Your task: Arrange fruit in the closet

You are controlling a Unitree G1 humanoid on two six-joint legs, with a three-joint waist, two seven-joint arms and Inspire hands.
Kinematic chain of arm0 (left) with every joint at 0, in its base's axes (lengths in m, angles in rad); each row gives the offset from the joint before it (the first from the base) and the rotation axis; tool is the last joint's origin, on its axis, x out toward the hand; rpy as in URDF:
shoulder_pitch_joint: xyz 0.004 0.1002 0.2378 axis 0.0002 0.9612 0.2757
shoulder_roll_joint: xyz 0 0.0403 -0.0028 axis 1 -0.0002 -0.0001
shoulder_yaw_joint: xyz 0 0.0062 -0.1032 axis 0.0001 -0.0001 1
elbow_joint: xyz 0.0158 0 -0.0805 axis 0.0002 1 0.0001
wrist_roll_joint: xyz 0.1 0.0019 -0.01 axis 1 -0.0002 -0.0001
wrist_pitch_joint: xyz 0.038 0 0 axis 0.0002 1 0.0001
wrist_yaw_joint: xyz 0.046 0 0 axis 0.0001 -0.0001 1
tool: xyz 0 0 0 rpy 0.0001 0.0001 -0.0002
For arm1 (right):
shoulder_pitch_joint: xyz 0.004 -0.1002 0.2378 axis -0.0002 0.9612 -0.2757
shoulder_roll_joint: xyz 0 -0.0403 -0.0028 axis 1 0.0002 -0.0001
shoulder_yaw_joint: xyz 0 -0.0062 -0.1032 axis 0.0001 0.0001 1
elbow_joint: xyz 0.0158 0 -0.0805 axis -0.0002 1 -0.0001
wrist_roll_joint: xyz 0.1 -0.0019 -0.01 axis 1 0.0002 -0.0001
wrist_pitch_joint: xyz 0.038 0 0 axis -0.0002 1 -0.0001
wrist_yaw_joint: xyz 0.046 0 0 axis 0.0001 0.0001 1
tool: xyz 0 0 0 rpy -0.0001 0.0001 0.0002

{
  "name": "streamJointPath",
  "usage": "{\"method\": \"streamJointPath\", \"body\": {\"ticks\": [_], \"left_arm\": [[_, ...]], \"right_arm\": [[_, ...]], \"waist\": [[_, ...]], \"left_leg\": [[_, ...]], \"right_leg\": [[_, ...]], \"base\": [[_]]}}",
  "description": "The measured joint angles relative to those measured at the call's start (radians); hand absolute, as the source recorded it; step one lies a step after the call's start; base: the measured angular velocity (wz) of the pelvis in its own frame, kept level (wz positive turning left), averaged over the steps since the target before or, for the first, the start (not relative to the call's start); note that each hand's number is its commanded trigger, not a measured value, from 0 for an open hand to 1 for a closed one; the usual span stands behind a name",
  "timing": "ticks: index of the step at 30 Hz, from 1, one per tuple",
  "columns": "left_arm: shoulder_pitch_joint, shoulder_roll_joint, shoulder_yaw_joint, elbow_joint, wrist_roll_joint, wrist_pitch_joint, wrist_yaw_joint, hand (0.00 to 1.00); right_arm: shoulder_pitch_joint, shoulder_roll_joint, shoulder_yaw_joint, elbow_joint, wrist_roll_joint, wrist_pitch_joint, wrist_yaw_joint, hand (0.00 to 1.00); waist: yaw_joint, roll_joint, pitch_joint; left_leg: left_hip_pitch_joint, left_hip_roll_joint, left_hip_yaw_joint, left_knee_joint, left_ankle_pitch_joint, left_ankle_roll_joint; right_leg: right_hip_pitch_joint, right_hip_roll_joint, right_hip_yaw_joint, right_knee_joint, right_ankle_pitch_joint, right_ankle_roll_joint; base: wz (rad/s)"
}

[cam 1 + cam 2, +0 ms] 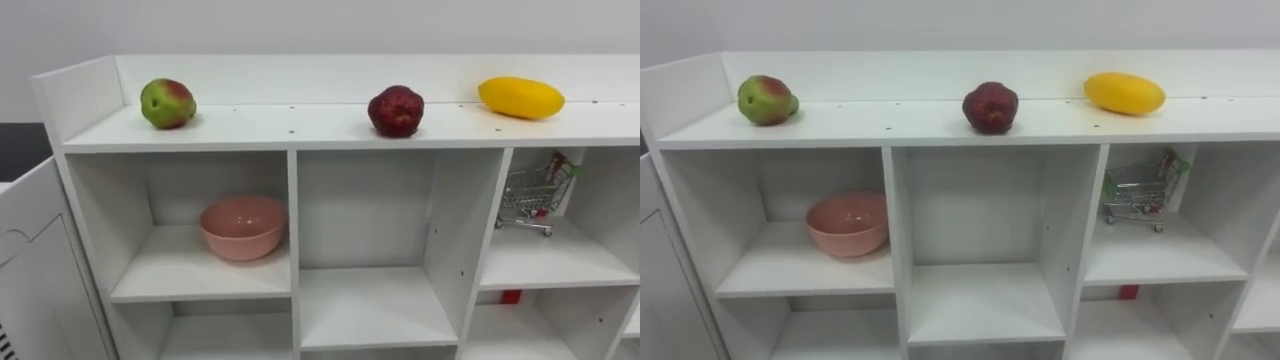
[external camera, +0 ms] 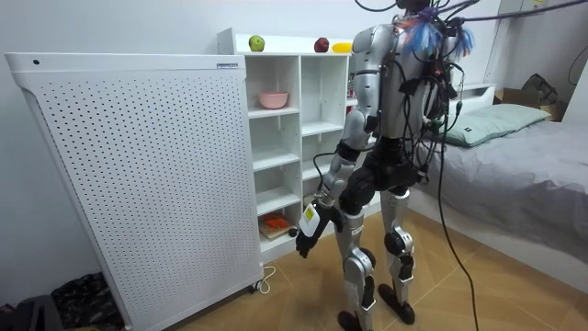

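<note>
Three fruits lie on the top board of the white closet [image 1: 300, 128]: a green-red apple [image 1: 167, 103] at the left, a dark red fruit [image 1: 396, 110] in the middle and a yellow mango [image 1: 520, 97] at the right. In the room view I stand facing the closet [image 2: 276, 138]. My left hand [image 2: 307, 230] hangs low beside my thigh, away from the fruit and holding nothing I can see.
A pink bowl [image 1: 242, 226] sits in the upper left compartment and a small wire shopping cart [image 1: 535, 195] in the upper right one. A large white perforated panel [image 2: 138, 175] stands left of the closet. A bed [image 2: 514, 138] is to my right.
</note>
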State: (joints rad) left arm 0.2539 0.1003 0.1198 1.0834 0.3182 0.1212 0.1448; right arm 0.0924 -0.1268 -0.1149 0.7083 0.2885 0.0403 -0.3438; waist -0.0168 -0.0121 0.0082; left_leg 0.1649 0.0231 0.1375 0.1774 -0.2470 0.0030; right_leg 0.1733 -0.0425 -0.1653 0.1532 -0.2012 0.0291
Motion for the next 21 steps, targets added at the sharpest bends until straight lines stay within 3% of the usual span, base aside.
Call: {"method": "streamJointPath", "body": {"ticks": [4,6,15,21], "left_arm": [[0.000,0.002,-0.007,-0.002,0.000,-0.006,0.005,0.00],[-0.001,0.002,-0.007,-0.002,0.000,-0.020,0.006,0.00],[-0.010,0.002,-0.028,0.036,-0.003,-0.048,0.021,0.00],[-0.016,0.006,-0.046,0.057,0.000,-0.085,0.022,0.00]], "right_arm": [[0.003,0.009,0.021,-0.284,-0.063,-0.048,-0.070,0.00],[0.006,0.010,0.034,-0.415,-0.115,-0.062,-0.100,0.00],[-0.012,0.006,0.054,-0.691,-0.243,-0.112,-0.172,0.00],[-0.088,-0.001,0.060,-0.805,-0.252,-0.163,-0.179,0.00]], "waist": [[0.011,-0.005,-0.0008],[0.026,-0.008,-0.0051],[0.048,-0.012,-0.0067],[0.052,-0.008,-0.0052]], "left_leg": [[-0.003,0.000,-0.003,-0.002,0.000,0.000],[-0.005,0.000,-0.002,-0.005,0.001,0.000],[-0.020,0.000,0.002,-0.001,0.001,0.000],[-0.013,0.001,0.002,0.004,0.001,0.000]], "right_leg": [[-0.001,0.001,-0.003,-0.003,0.000,0.000],[-0.007,0.001,0.001,-0.003,0.000,0.000],[-0.030,0.001,0.000,0.000,0.001,0.000],[-0.017,0.001,0.000,0.000,0.002,-0.001]], "base": [[0.01],[-0.02],[-0.02],[-0.01]]}}
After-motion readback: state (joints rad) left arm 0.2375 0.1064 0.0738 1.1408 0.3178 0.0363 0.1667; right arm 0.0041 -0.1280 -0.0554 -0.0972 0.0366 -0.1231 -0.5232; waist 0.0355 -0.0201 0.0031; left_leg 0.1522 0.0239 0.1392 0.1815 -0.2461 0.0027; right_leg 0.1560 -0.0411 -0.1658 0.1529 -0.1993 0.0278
